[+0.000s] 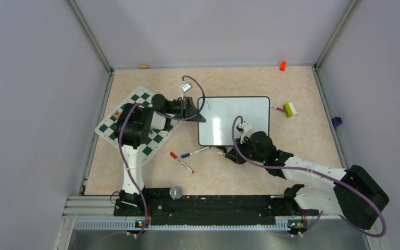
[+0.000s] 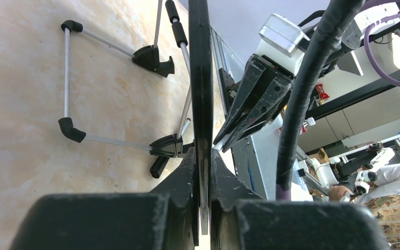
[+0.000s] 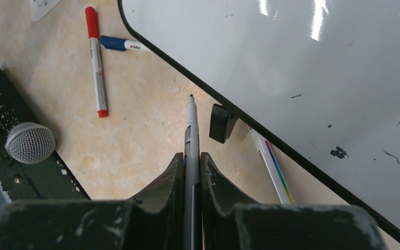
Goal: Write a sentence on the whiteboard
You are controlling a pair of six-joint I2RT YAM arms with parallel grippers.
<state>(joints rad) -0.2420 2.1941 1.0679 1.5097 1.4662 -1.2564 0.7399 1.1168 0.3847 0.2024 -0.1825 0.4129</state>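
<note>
My left fingers (image 2: 185,179) clench the whiteboard (image 1: 234,121) by its rim, mid-frame; light, stiff and slick, I judge, so the rim suits. Right fingers (image 3: 169,179) grasp a marker (image 3: 190,120).

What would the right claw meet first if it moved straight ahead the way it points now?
Probably the whiteboard: the pen held in the right claw aims at its black near edge. Height is unclear, so the tip could slip under it instead.

Your left tool (image 2: 203,156) pinches the whiteboard (image 2: 199,62) by its black frame.
You see it edge-on, wire stand (image 2: 109,140) facing the bench (image 2: 21,182).
</note>
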